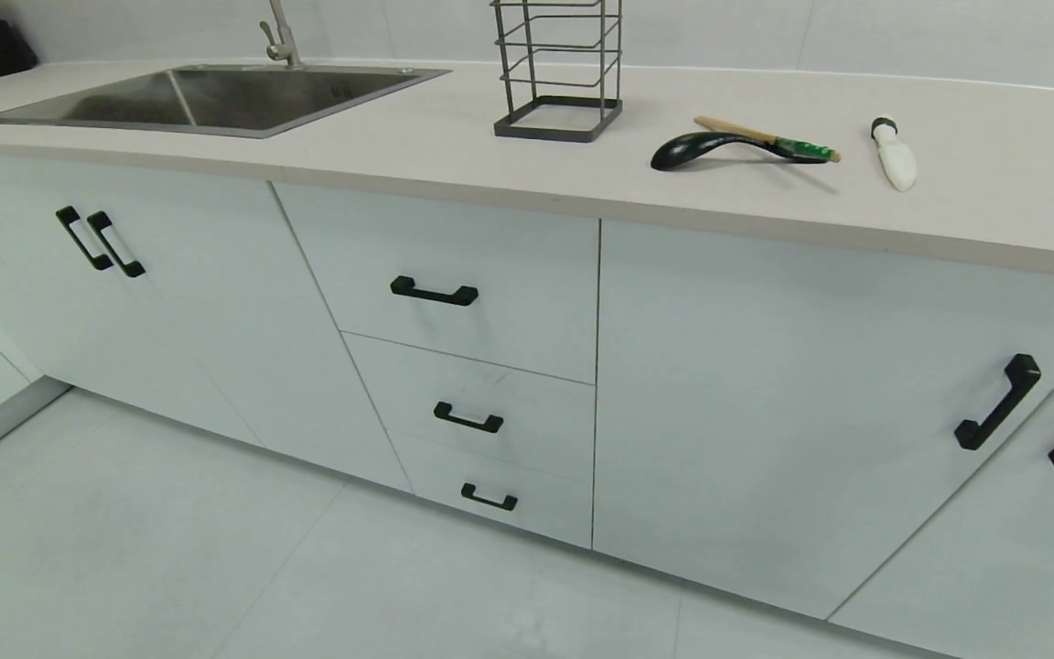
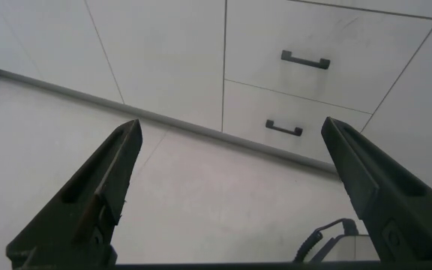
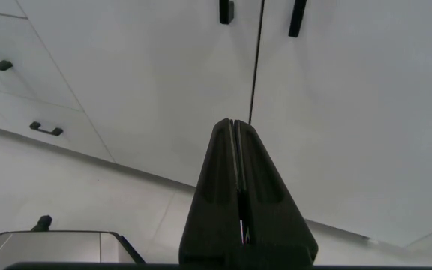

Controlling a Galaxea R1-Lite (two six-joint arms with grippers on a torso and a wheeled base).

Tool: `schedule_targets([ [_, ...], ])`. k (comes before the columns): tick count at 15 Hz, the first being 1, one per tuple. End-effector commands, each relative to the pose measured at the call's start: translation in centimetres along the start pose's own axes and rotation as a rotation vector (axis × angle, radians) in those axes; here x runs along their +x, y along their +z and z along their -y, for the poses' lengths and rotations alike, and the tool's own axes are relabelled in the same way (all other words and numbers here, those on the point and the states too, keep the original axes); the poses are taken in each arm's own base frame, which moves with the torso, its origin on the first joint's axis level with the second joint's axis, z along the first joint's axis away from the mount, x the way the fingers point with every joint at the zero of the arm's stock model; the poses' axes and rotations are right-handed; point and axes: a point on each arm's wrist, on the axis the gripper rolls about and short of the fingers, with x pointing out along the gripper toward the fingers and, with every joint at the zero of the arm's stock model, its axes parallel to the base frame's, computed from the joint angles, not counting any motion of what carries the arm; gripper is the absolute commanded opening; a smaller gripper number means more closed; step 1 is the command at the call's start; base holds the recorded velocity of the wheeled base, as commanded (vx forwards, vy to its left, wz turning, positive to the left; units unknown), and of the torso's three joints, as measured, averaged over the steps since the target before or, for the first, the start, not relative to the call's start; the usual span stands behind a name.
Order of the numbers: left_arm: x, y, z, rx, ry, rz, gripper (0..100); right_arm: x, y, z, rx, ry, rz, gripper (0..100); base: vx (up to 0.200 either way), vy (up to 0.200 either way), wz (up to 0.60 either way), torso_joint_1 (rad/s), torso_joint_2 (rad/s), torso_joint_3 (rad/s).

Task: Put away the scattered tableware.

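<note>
Pale tiled floor (image 1: 216,567) runs up to a long bank of white cabinets under a light, matte countertop (image 1: 994,210), with a plain pale wall behind it.

Your left gripper (image 2: 231,127) hangs low over the floor with its two dark fingers spread wide apart and nothing between them, facing the drawer fronts. Your right gripper (image 3: 235,127) has its fingers pressed together, tip to tip, holding nothing, and points at the seam between two cabinet doors.

Take the wire rack (image 1: 545,135) as your landmark: it stands upright on the countertop, a dark open frame on a square base, directly above the stack of three drawers (image 1: 481,311). To its right, near but apart from it, you have the black spoon (image 1: 678,151), glossy, with its bowl turned toward the rack and its curved handle pointing away. One wooden stick (image 1: 747,131) with a green band at its far end lies slantwise across that handle, touching it. Farther right of the rack, apart from the other two, lies one white utensil (image 1: 895,160) with a black end, pointing roughly front to back.

That makes three loose pieces on the countertop, one of each kind.

Left of the rack, well apart, one steel sink (image 1: 124,124) is set into the countertop, with one faucet (image 1: 280,37) behind it. You can count eight black handles on the cabinet fronts, three of them on the drawers.
</note>
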Motion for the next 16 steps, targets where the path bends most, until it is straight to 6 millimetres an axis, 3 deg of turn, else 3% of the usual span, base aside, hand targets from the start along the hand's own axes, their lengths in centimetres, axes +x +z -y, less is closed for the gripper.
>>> schedule_targets([
  [1, 0.00, 0.00, 0.00, -0.001, 0.001, 0.000, 100, 0.01, 0.00, 0.00, 0.000, 0.000, -0.002, 0, 0.000, 0.200, 0.00, -0.002, 0.00, -0.002],
  [3, 0.00, 0.00, 0.00, -0.001, 0.001, 0.000, 100, 0.01, 0.00, 0.00, 0.000, 0.000, -0.002, 0, 0.000, 0.200, 0.00, 0.007, 0.00, -0.002],
  [9, 0.00, 0.00, 0.00, -0.004, 0.001, 0.000, 100, 0.01, 0.00, 0.00, 0.000, 0.000, -0.002, 0, 0.000, 0.000, 0.00, 0.000, 0.00, 0.000],
  [12, 0.00, -0.02, 0.00, -0.004, 0.000, -0.001, 100, 0.01, 0.00, 0.00, 0.000, 0.000, -0.002, 0, 0.000, 0.000, -0.60, 0.004, 0.00, 0.004],
  [16, 0.00, 0.00, 0.00, -0.005, 0.000, 0.000, 100, 0.01, 0.02, 0.00, -0.003, 0.000, 0.000, 0, 0.000, 0.000, 0.00, 0.000, 0.00, 0.000],
])
